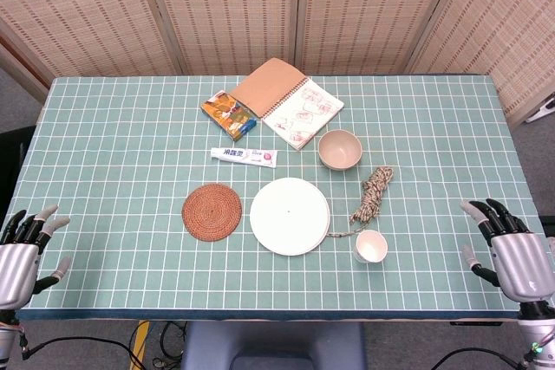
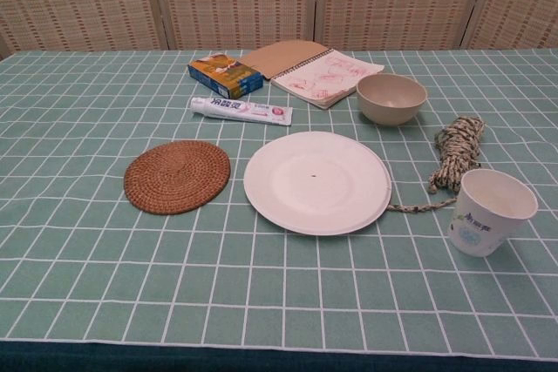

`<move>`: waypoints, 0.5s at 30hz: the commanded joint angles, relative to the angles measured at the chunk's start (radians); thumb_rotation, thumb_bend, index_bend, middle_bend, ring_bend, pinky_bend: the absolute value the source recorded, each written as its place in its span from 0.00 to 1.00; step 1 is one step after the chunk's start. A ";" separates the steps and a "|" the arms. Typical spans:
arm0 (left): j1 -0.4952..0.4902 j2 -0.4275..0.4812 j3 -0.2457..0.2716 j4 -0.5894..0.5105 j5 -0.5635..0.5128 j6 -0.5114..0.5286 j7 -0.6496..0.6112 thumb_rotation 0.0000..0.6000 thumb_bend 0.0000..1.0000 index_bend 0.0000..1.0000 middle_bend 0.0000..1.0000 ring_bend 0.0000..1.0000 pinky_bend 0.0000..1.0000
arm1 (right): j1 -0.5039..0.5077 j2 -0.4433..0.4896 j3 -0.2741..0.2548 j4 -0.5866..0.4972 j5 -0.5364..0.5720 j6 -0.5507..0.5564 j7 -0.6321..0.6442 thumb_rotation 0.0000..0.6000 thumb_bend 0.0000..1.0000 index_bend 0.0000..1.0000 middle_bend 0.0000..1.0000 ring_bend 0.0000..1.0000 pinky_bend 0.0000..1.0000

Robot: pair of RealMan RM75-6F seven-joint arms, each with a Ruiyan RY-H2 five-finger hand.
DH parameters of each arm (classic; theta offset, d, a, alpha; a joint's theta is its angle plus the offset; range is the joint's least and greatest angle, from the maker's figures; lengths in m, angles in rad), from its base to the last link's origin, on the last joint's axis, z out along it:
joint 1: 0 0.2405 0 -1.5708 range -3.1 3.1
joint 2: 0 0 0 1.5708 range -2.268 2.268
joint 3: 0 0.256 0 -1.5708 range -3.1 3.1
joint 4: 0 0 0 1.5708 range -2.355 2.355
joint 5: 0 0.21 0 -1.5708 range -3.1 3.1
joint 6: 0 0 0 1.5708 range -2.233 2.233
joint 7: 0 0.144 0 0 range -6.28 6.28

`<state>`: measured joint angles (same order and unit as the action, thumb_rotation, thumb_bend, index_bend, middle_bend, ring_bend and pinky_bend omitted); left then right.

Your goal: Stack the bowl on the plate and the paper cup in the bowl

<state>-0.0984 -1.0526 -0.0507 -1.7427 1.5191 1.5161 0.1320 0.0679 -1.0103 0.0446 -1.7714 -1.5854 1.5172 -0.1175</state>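
Observation:
A white plate lies flat near the middle of the table. A beige bowl stands upright behind it and to the right. A white paper cup stands upright to the plate's right, near the front. My left hand hovers at the front left corner with its fingers apart, holding nothing. My right hand hovers at the front right corner, fingers apart and empty, well to the right of the cup. Neither hand shows in the chest view.
A round woven coaster lies left of the plate. A coil of rope lies between bowl and cup. Behind the plate lie a toothpaste tube, a small box and an open notebook.

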 commanded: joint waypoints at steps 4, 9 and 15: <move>0.002 0.000 0.000 0.003 0.001 0.002 -0.002 1.00 0.30 0.23 0.14 0.16 0.07 | 0.003 0.001 0.000 -0.004 -0.002 -0.004 -0.003 1.00 0.36 0.18 0.19 0.12 0.29; 0.004 -0.001 0.001 0.006 -0.001 0.004 -0.007 1.00 0.30 0.23 0.14 0.16 0.07 | 0.011 0.003 0.004 -0.009 -0.004 -0.012 -0.009 1.00 0.36 0.18 0.20 0.12 0.29; 0.006 -0.002 0.001 0.009 -0.001 0.005 -0.010 1.00 0.30 0.23 0.14 0.16 0.07 | 0.057 0.015 0.024 -0.032 0.027 -0.083 -0.035 1.00 0.36 0.18 0.19 0.12 0.30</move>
<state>-0.0927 -1.0549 -0.0496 -1.7334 1.5182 1.5212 0.1218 0.1070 -1.0004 0.0592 -1.7946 -1.5703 1.4560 -0.1437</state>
